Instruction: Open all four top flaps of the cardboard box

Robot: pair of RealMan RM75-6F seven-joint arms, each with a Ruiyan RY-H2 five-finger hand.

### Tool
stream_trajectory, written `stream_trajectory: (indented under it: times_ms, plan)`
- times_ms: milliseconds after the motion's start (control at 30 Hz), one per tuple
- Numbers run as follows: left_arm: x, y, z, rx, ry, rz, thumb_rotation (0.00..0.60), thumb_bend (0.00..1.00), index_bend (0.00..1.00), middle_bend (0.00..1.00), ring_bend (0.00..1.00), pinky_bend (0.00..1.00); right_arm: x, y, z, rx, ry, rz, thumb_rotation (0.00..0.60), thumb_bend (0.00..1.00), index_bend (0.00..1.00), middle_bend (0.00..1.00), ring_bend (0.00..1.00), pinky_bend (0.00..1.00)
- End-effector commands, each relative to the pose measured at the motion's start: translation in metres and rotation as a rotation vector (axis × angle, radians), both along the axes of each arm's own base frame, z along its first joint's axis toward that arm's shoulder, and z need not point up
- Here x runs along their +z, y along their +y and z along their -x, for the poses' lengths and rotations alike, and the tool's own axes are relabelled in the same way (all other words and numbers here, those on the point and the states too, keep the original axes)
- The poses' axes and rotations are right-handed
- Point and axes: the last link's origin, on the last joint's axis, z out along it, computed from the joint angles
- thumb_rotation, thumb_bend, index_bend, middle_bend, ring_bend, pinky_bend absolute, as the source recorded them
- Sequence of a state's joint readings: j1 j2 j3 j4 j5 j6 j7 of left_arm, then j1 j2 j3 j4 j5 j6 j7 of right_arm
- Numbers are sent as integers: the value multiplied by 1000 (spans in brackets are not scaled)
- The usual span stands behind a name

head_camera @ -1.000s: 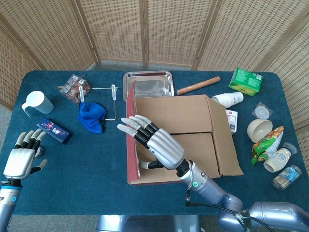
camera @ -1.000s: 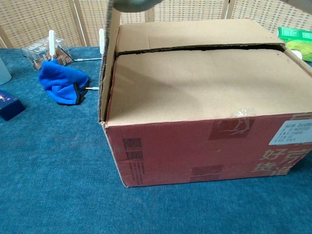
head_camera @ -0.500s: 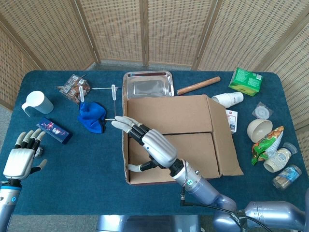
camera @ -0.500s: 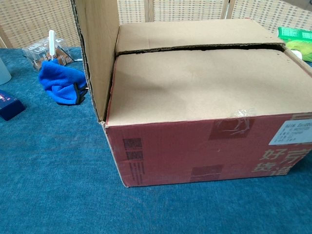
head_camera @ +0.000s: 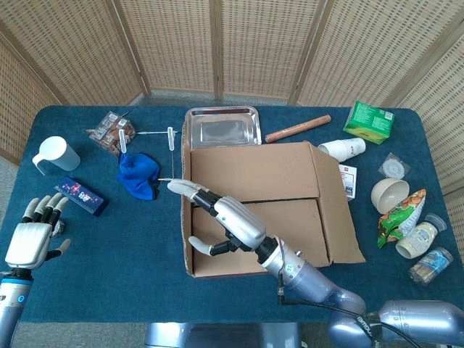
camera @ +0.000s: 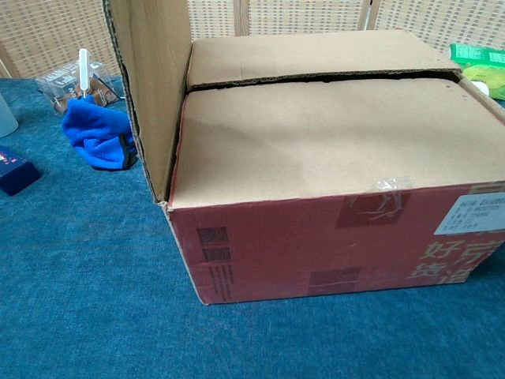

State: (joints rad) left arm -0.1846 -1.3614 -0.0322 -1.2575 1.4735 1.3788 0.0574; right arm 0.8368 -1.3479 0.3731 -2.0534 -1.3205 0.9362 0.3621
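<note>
Head view: the cardboard box sits in the middle of the blue table, just near of a steel tray. Its left flap stands raised along the left edge, while two long flaps lie flat across the top, meeting at a seam. The right flap is folded outward. The right hand reaches over the box's near left corner, fingers apart and stretched toward the raised flap, thumb spread below; it grips nothing that can be seen. The left hand hovers at the near left of the table, fingers apart and empty, near a small dark blue box. A blue cloth lies left of the cardboard box, a white cup further left.

Chest view: the box fills the frame, red front wall facing near. The left flap stands upright, leaning slightly outward. The blue cloth shows behind it. Neither hand appears here.
</note>
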Motion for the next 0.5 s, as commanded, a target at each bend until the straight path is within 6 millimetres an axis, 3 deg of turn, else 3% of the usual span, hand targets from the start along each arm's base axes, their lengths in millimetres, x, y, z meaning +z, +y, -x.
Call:
stream_trajectory:
  times_ms: [33, 200, 300, 500]
  plan:
    - [0, 0, 0, 0, 0, 0, 600, 64, 0, 0, 0, 0, 1, 0, 0, 1, 22, -49, 600, 449, 0, 204, 276, 251]
    - [0, 0, 0, 1, 1, 0, 600, 63, 0, 0, 0, 0, 1, 0, 1, 1, 38, -57, 600, 474, 0, 202, 308, 272]
    - [-1, 0, 1, 3, 3, 2, 600, 64, 0, 0, 0, 0, 2, -1, 1, -2, 32, -59, 600, 462, 0, 152, 274, 272]
    - [-2, 0, 1, 3, 6, 4, 600, 65, 0, 0, 0, 0, 6, -2, -3, 10, 3, -51, 600, 272, 0, 18, 176, 271]
